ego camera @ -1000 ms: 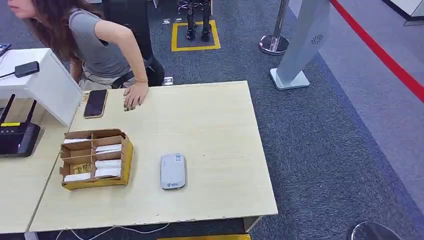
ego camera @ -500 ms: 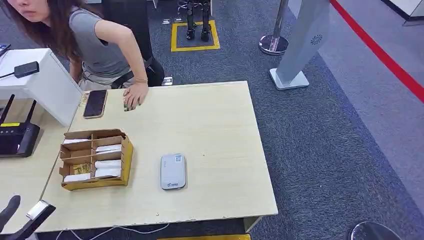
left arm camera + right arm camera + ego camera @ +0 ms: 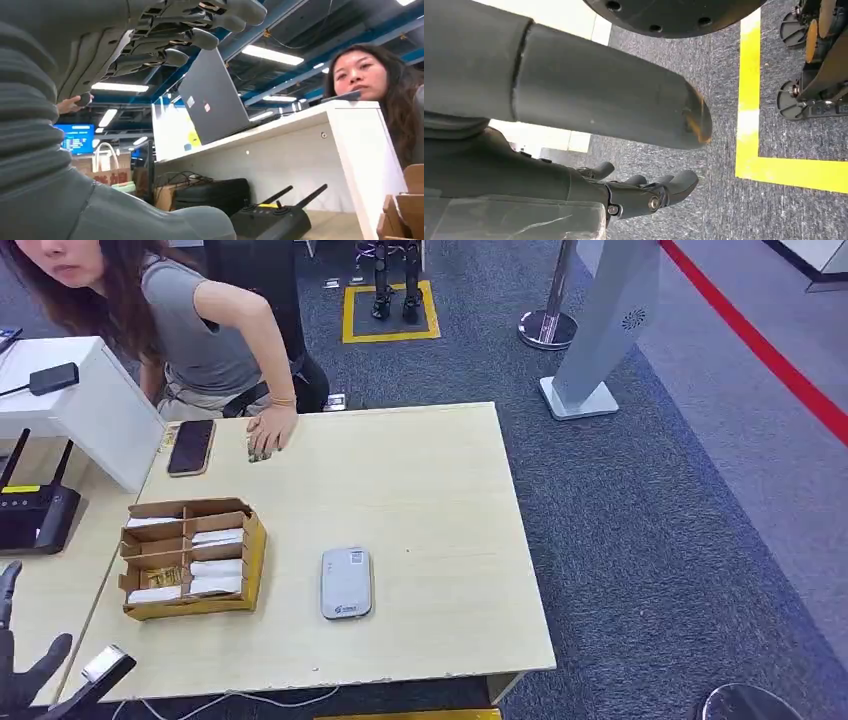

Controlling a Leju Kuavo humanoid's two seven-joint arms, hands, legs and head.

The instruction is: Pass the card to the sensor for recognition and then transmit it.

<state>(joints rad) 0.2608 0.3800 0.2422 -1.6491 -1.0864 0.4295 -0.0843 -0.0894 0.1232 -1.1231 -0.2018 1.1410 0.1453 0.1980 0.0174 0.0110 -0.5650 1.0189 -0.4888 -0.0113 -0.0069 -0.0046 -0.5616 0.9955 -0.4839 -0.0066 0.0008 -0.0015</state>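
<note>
Early yet, by the look of it. Left hand [image 3: 40, 680] at the near-left table corner, dark fingers [image 3: 10, 585] spread apart and holding nothing; wrist view agrees, fingers loosely extended over open air. Right hand [image 3: 644, 192] hangs over the grey carpet, fingers loosely curled, nothing in them. White cards [image 3: 215, 537] lie in the compartments of a divided brown cardboard box [image 3: 190, 560] on the pale wooden table [image 3: 430, 490]; none picked. Grey-white rounded card sensor [image 3: 346, 583] sits just beside the box, toward the robot's right. A person's hand [image 3: 268, 432] rests on the far table edge (likely the receiver). Remaining, in my judgement: pick, scan, hand over.
</note>
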